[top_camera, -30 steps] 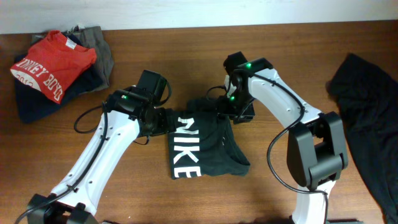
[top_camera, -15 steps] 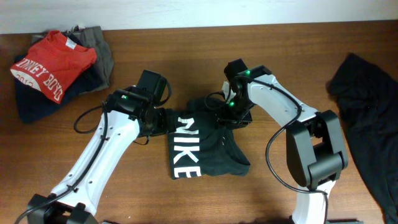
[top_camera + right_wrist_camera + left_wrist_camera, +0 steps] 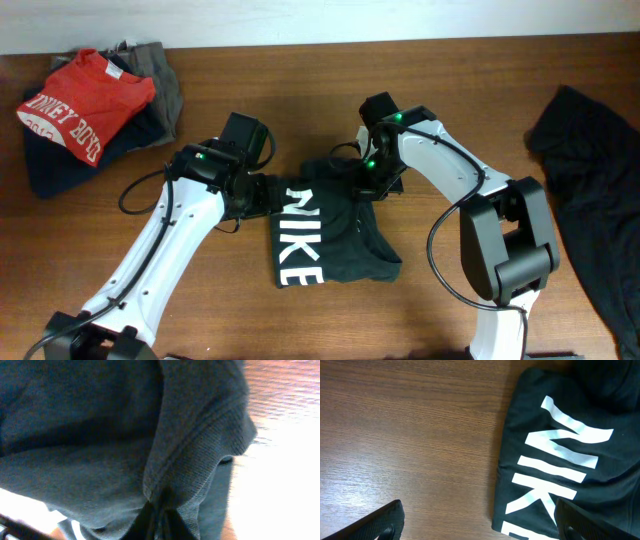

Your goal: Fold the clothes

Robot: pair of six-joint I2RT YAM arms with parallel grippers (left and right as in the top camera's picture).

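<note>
At mid-table lies the black T-shirt (image 3: 325,235), partly folded into a narrow block w/ white NIKE lettering up and its upper right part bunched. That bunched edge is pinched by the right gripper (image 3: 368,182), jaws closed on a fold of cloth. Just beside the shirt's left edge the left gripper (image 3: 258,195) is held, jaws wide apart, nothing in them. Step in hand, prob.: loose top part gripped for the next fold. Next move calls for the pinched cloth to be lifted & laid over the block w/o dragging it. A folded pile (image 3: 90,110) is seen far left, a dark garment (image 3: 590,180) at the right edge.
</note>
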